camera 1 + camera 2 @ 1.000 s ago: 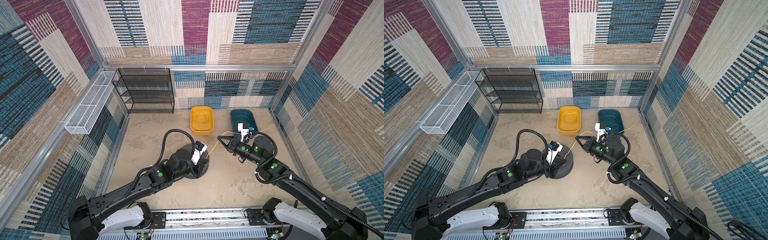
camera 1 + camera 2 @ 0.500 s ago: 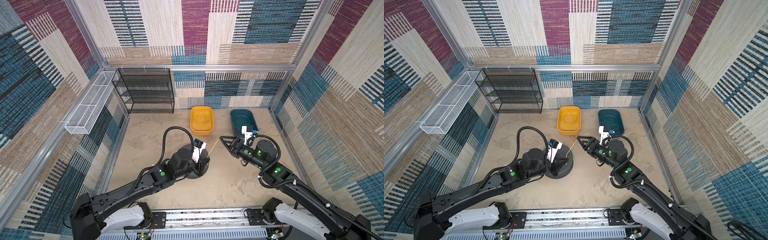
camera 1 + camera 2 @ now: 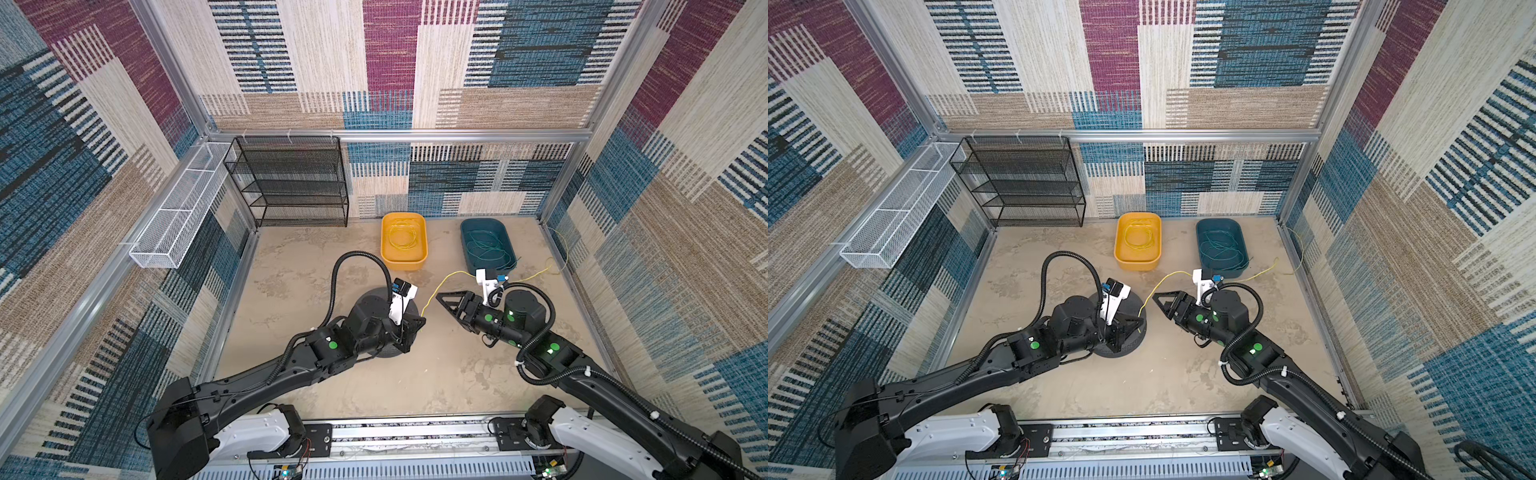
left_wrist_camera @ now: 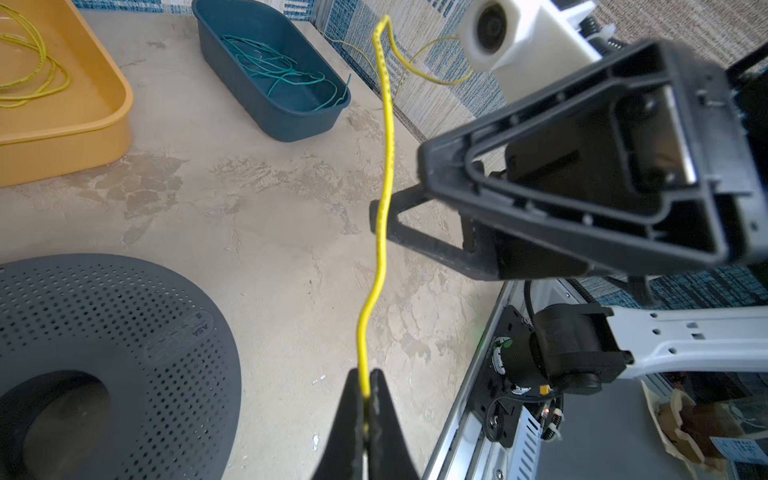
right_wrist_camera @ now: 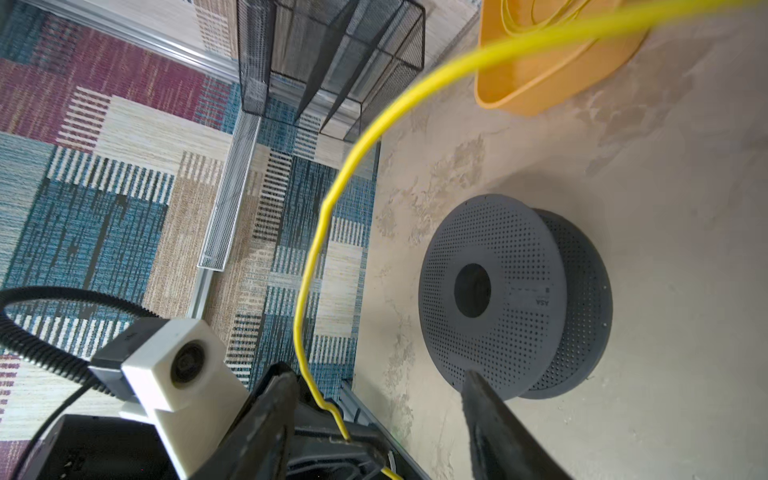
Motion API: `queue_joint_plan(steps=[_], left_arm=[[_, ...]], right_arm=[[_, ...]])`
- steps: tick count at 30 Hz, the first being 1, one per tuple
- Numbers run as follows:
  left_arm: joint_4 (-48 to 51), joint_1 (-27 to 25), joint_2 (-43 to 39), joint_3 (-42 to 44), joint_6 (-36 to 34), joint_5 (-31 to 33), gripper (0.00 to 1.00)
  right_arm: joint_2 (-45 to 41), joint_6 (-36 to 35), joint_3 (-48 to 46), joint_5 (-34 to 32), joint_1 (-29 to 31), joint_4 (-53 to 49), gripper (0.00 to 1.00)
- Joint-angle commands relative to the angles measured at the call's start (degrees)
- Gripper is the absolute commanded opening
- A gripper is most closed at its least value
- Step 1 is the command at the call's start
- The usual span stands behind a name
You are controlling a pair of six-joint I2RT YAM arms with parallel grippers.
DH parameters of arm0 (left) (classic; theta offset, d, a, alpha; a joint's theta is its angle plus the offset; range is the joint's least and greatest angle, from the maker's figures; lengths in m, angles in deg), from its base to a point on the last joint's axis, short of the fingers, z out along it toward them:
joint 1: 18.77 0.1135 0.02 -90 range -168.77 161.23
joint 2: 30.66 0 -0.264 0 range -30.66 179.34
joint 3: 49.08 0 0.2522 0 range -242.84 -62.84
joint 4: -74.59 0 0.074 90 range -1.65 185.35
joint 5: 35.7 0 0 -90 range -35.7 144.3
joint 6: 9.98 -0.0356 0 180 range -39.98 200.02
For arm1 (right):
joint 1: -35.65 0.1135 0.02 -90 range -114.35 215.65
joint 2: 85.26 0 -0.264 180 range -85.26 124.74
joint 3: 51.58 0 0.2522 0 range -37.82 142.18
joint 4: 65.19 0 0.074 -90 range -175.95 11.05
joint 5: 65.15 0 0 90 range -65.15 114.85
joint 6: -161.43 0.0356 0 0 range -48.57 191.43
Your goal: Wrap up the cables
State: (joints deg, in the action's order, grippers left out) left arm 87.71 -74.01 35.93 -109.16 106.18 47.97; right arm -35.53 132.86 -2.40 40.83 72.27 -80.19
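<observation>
Right claw has opened near the spool, freeing the yellow cable; left claw pinches it. Next, probably: regrasp farther along.

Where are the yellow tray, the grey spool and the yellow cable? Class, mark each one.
yellow tray [image 3: 403,264]: in a top view, on its front wall.
grey spool [image 5: 519,257]: right wrist view, on its perforated upper flange.
yellow cable [image 4: 390,137]: left wrist view, midway along the raised stretch.

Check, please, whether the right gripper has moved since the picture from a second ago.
Yes. In a top view the right gripper has drawn back from the teal bin, toward the robot's near rail, and its jaws now stand open.
</observation>
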Motion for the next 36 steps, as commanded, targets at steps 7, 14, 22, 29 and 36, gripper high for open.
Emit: queue_joint_plan(steps=[7,14,22,29,36], left_arm=[[-1.3,0.1,-1.0,0.7,0.4,-1.6,0.0],[-1.3,0.1,-3.0,2.6,0.8,-0.4,0.0],[0.2,0.1,-6.4,3.8,1.7,1.1,0.25],[0.9,0.1,-15.3,9.3,4.1,4.2,0.36],[8.4,0.2,-25.6,13.0,5.3,11.2,0.37]], right_arm=[[9.3,-2.2,4.6,0.8,3.0,6.8,0.22],[10.7,-3.3,5.6,0.5,3.2,6.3,0.0],[11.4,-4.3,7.0,-0.5,3.3,5.5,0.0],[12.6,-4.9,8.0,-0.7,3.3,5.7,0.0],[12.4,-4.9,7.7,-1.4,3.3,5.8,0.0]])
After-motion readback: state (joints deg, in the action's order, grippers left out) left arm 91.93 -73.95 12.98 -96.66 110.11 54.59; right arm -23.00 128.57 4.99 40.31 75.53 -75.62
